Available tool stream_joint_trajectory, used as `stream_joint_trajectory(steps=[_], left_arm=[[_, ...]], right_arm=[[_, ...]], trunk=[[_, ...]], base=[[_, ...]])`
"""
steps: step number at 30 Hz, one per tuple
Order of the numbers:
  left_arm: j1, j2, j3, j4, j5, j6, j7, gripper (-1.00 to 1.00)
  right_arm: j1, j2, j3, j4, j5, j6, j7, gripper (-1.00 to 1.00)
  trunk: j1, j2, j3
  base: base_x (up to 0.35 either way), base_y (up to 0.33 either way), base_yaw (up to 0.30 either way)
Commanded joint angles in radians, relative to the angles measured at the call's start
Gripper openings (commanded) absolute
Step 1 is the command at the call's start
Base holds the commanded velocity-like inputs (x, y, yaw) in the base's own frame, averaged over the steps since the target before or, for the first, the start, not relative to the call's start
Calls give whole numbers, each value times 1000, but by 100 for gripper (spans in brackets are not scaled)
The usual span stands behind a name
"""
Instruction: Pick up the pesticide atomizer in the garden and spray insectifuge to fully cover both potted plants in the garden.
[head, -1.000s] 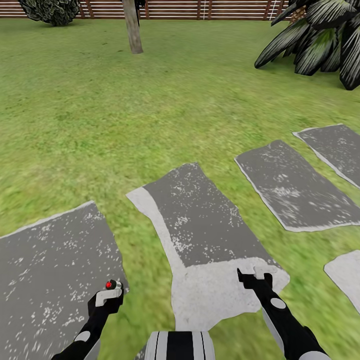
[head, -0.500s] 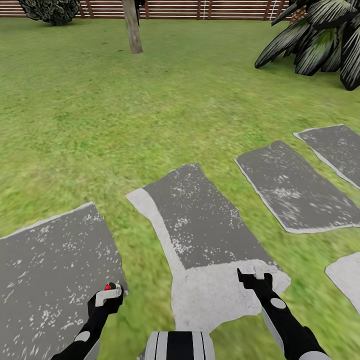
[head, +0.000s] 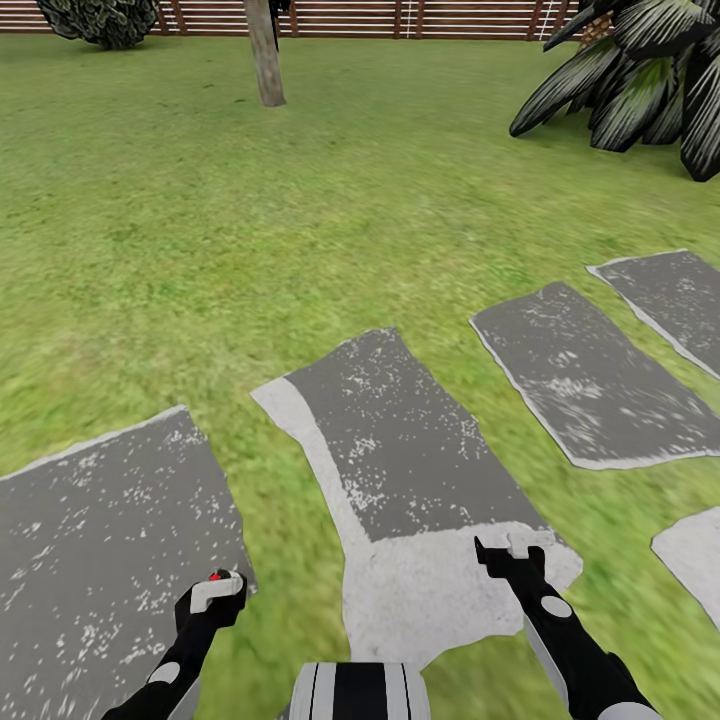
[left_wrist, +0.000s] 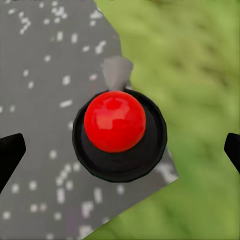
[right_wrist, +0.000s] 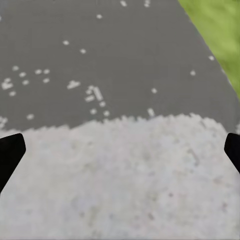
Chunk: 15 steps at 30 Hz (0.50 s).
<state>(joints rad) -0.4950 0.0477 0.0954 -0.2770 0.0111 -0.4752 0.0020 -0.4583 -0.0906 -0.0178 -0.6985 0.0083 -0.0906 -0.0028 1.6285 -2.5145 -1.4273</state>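
While the stones (head: 400, 440) have barely drifted in a second, the atomizer (left_wrist: 119, 130) sits within the left gripper (head: 218, 590), clamping unclear. Right gripper (head: 512, 548) released; travel has likely paused.

Both black arms reaching forward and down from either side of the white, black-striped trunk (head: 360, 692). Left black arm (head: 165, 668) bent inward, ending in the black two-fingered left gripper with a pale grey block (head: 216, 583). Its dark fingertips (left_wrist: 10, 156) spread wide, clear of the red-capped black round bottle top (left_wrist: 116, 131) between them. Right black arm with a white round joint cap (head: 572, 648) angled inward, ending in the black two-fingered right gripper (head: 505, 548). Its fingertips (right_wrist: 10, 152) equally wide apart, nothing between.
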Motion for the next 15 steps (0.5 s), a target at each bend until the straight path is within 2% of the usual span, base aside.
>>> stream_joint_trajectory(steps=[1,14,15], left_arm=[[0,0,1,1,1,-4,0,100],[0,0,1,1,0,-4,1,100],[0,0,1,1,0,-4,1,-100]], right_arm=[[0,0,-1,1,1,-3,0,100],[0,0,-1,1,1,-3,0,100],[0,0,-1,1,1,-3,0,100]], trunk=[[0,0,-1],[0,0,-1],[0,0,-1]], base=[[9,0,0],[1,0,0],[0,0,0]])
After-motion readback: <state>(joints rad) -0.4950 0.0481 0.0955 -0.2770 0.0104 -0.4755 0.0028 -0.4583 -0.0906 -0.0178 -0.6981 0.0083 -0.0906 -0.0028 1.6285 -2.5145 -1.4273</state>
